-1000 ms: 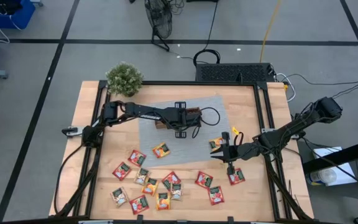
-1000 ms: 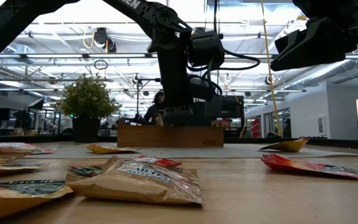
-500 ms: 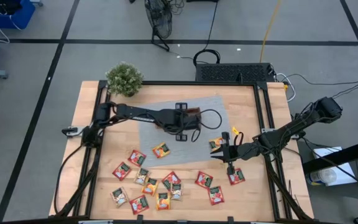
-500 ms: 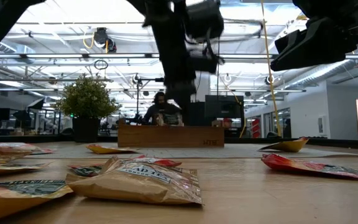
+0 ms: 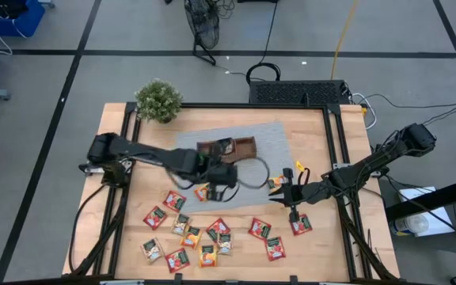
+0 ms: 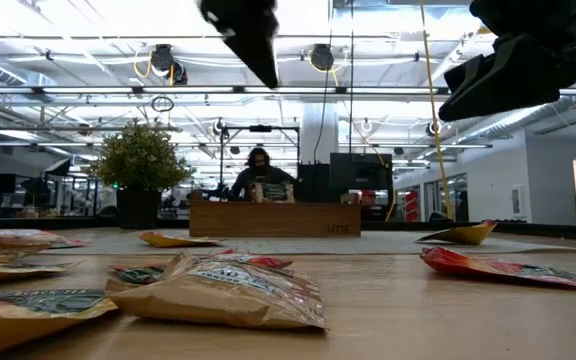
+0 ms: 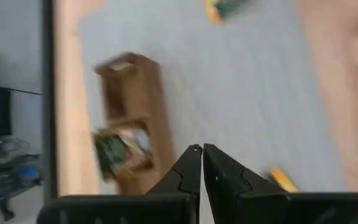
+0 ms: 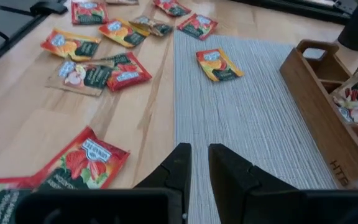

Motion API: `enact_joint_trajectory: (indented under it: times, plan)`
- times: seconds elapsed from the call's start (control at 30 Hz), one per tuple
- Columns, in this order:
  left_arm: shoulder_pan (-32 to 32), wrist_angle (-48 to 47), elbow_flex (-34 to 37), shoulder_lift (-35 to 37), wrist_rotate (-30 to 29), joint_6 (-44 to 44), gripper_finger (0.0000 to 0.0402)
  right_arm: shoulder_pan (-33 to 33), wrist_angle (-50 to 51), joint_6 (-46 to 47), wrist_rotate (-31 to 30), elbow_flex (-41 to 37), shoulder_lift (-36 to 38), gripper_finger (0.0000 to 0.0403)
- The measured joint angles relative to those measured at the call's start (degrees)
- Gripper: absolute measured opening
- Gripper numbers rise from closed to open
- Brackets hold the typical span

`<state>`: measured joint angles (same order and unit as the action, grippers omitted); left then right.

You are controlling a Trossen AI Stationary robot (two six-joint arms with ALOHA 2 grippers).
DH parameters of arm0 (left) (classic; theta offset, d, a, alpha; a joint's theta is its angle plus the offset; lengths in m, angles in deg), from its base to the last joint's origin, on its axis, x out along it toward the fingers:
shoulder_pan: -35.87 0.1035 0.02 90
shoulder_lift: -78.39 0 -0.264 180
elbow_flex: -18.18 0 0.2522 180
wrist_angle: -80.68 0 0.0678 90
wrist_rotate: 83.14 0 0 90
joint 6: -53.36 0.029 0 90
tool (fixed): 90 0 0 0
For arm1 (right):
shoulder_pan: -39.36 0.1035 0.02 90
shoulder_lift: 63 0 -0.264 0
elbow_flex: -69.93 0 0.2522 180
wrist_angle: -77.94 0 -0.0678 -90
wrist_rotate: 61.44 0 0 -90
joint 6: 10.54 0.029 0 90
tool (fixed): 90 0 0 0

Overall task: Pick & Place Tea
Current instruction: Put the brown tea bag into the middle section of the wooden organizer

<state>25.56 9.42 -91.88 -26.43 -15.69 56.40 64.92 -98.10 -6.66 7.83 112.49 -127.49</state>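
Since a second ago the left arm has pulled back from the brown three-compartment wooden tray [image 5: 226,148] toward the table's front, and its left gripper [image 5: 222,176] now hangs over the near edge of the grey woven mat [image 5: 271,138], fingers pressed together and holding nothing. In the left wrist view the two dark fingers [image 7: 190,168] meet at their tips, the tray beyond them with a green-and-pale tea packet [image 7: 122,149] in one compartment. Right beside this gripper lies an orange-yellow square tea packet [image 5: 203,191]; farther toward the front edge the scattered red, green and orange-yellow tea packets [image 5: 212,233] lie flat on the pale wooden table [image 5: 315,245].

The right arm reaches in from the table's right side; the right gripper [image 5: 284,190] hovers low, its fingers nearly together with a narrow gap and nothing between them. A red packet [image 8: 79,163] lies just beside it.

In the low view, the nearest tan packet [image 6: 218,292] carries blurred print I cannot read. The tray's wall shows small lettering that begins with 'HT'.
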Motion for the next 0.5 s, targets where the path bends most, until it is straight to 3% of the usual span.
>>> enact_joint_trajectory:
  times: [0.17, 0.33, 0.5]
  plan:
    - [-7.49, -7.32, 3.04, 2.39, 0.24, -7.88, 0.0026, 0.02, 0.3, 1.05, 0.02, 0.0, 0.0, 0.0043]
    - [-13.36, -17.01, 7.71, 2.56, 2.78, -35.75, 0.004, 0.02, 0.81, 1.73, 0.02, 0.0, -0.02, 0.0043]
    - [-19.44, -18.21, 15.24, 2.47, 9.48, -61.35, 0.0107, 0.02, 0.59, 1.94, 0.02, 0.0, -0.02, 0.0043]
